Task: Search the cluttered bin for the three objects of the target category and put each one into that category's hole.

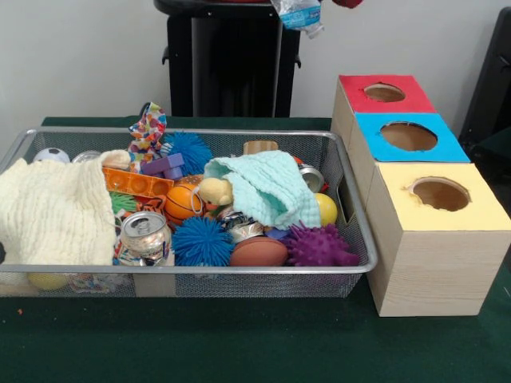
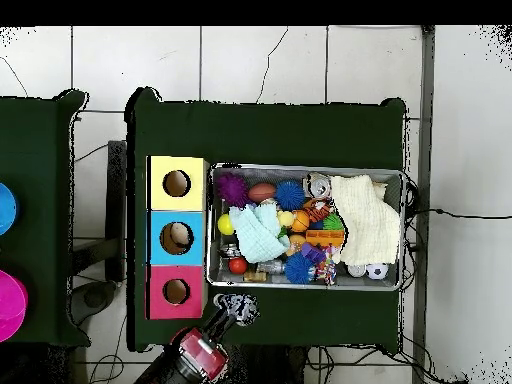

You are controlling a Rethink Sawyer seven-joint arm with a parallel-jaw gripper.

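On the bench point(image 1: 239, 343), green-covered, largest first:

- Cluttered bin point(image 1: 184, 275), wire mesh, at bench centre; holds cream cloth point(image 1: 52, 211) at 9 o'clock, mint cloth point(image 1: 267, 187) at centre-right, blue spiky ball point(image 1: 202, 241), purple spiky ball point(image 1: 319, 246), soda can point(image 1: 145, 233).
- Three boxes at 3 o'clock of the bin, tops yellow point(image 1: 439, 195), blue point(image 1: 409, 137), red point(image 1: 383, 93), one hole each.
- Gripper point(image 2: 237, 308), above the bin's robot-side rim, holding a crumpled plastic bottle point(image 1: 297, 13); fingers closed on it.

Risk: bottle may slip or catch a hole's edge; cloths likely conceal further targets.
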